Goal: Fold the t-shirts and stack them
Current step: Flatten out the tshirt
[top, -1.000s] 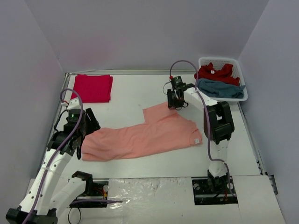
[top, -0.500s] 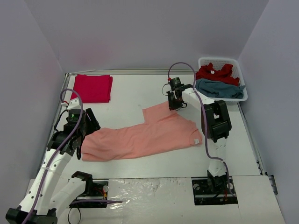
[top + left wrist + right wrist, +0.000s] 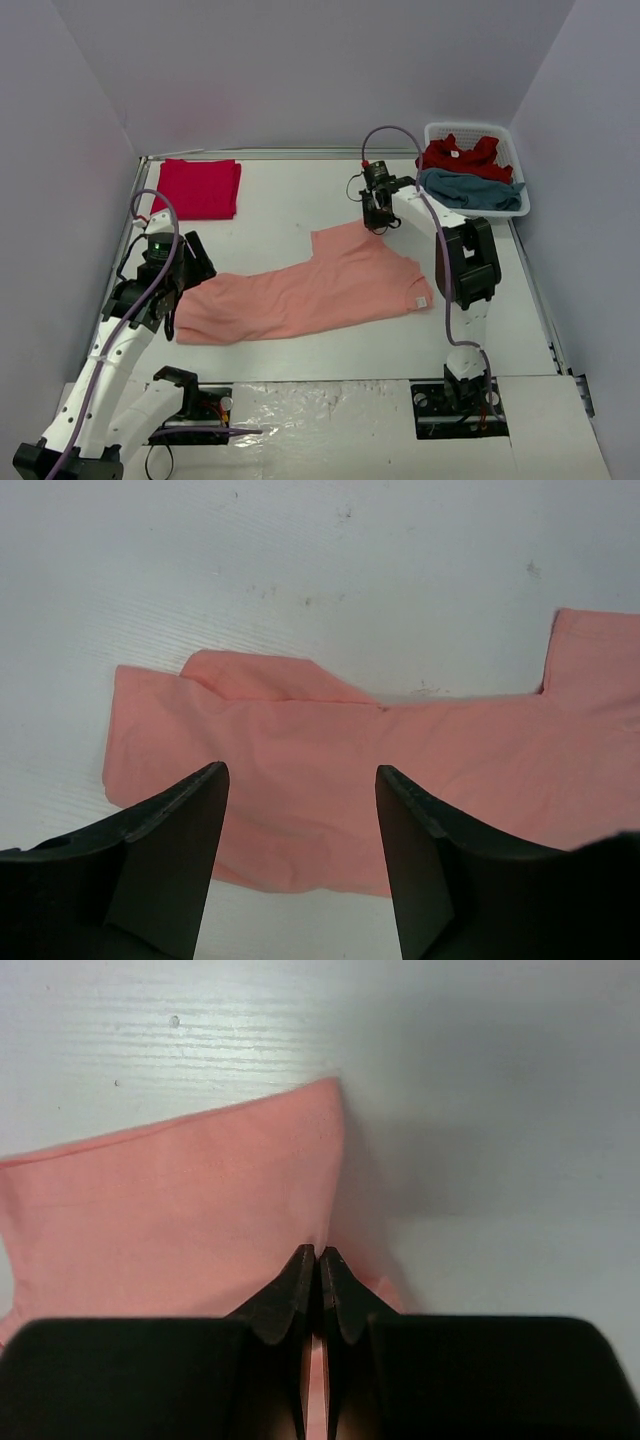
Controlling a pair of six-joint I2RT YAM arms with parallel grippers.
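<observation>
Closing over the last second, the right gripper (image 3: 318, 1260) now pinches the far edge of the salmon t-shirt (image 3: 310, 290), jaws pressed together on a sliver of cloth (the shirt's far corner has shifted slightly). Left gripper (image 3: 300, 775) hovers partly open above the shirt's left end, holding nothing. The shirt lies folded in half lengthwise, mid-table (image 3: 280, 200). A folded red t-shirt (image 3: 198, 188) sits far left; crumpled t-shirts (image 3: 470, 190) fill the white basket (image 3: 470, 128). A fold looks ready to begin.
</observation>
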